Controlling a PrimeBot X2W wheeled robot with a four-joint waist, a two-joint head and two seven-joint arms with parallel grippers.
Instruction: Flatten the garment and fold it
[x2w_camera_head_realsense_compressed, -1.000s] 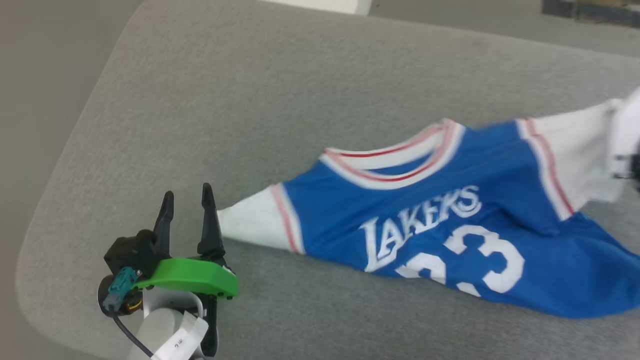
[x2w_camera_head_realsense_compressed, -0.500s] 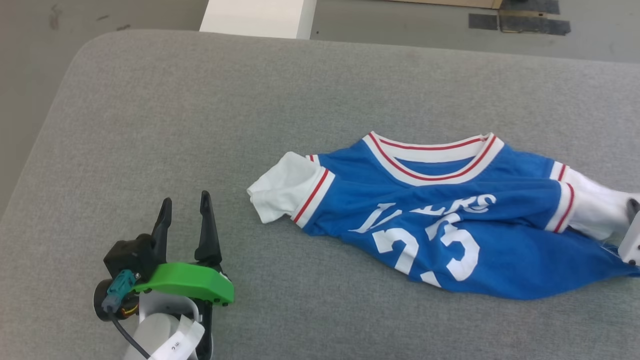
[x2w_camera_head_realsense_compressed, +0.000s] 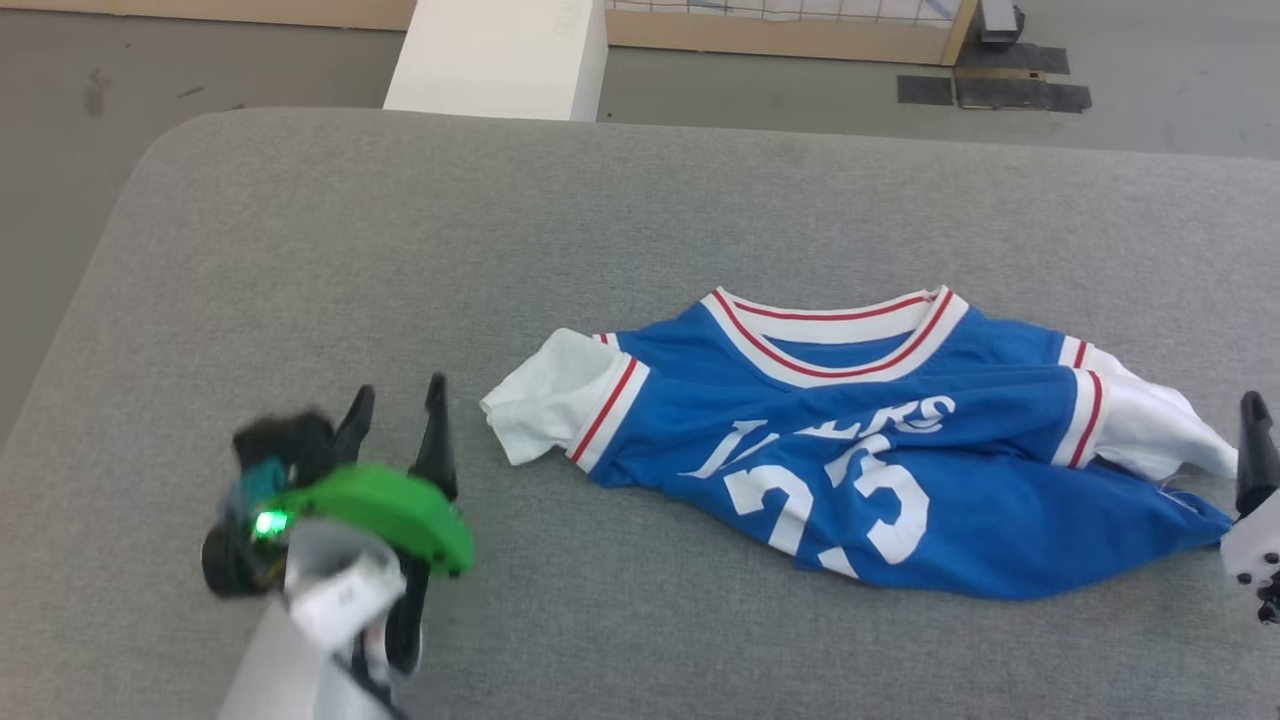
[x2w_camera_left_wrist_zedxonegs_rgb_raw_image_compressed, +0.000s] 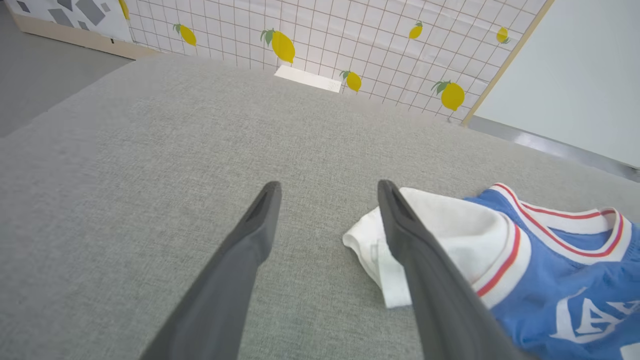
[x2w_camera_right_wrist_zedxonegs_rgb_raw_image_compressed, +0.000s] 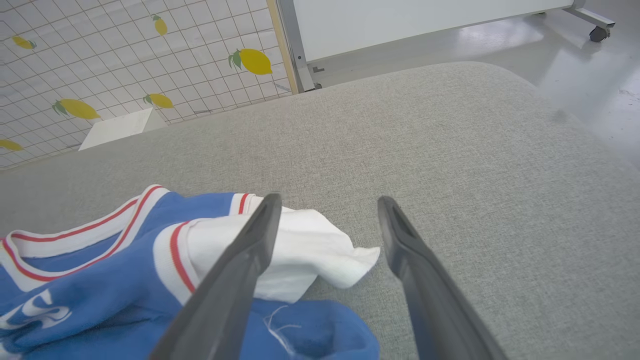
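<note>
The floor (x2w_camera_head_realsense_compressed: 200, 60) is grey. A wall panel (x2w_camera_left_wrist_zedxonegs_rgb_raw_image_compressed: 350, 40) printed with a grid and yellow lemons stands beyond the bench, and a white block (x2w_camera_head_realsense_compressed: 500, 60) sits at the bench's far edge.

The bench (x2w_camera_head_realsense_compressed: 300, 250) is covered in grey fabric and has rounded corners.

The garment (x2w_camera_head_realsense_compressed: 960, 540) lies on the right half of the bench, collar toward the far edge and hem toward the near edge. It is rumpled rather than flat: a crease runs across the chest, cutting into the white lettering and numerals. Both white sleeves are bunched, one pointing toward the left edge and one toward the right.

The left pincer (x2w_camera_head_realsense_compressed: 398, 392) is near the left sleeve, its fingers spread with bare fabric between them and nothing gripped.

The right pincer (x2w_camera_right_wrist_zedxonegs_rgb_raw_image_compressed: 328, 202) is at the right sleeve, its fingers also spread. The sleeve's tip lies loose between them, unpinched.
</note>
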